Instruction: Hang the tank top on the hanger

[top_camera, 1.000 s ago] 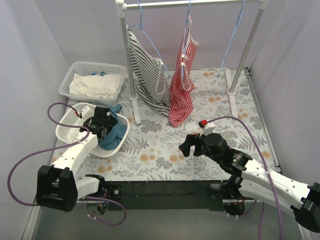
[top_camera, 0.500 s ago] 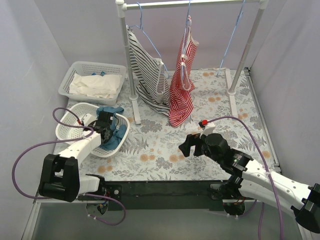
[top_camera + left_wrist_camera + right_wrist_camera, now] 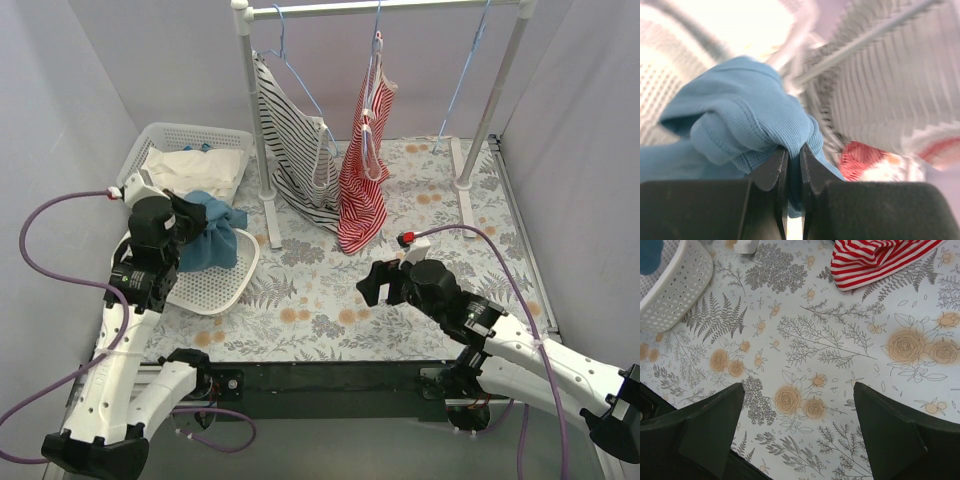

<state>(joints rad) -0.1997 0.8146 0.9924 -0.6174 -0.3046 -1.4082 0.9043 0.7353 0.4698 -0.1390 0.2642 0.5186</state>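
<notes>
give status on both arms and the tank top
Left gripper shut on tank top, over white basket. Right gripper open, empty. Hanger bare on rail.

Top view: high behind both arms, over the surface point(image 3: 330, 300). Left wrist view: tight behind the left end effector point(image 3: 793, 152), tank top point(image 3: 740, 120) just ahead. Right wrist view: downward past the right end effector point(image 3: 799, 390), sharing the basket point(image 3: 670, 285) ahead-left with the top view.

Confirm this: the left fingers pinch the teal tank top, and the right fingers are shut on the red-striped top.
Not quite. The right fingers stand open and hold nothing, well apart from the red-and-white striped top; the right wrist view shows this. The left fingers do pinch the tank top.
</notes>
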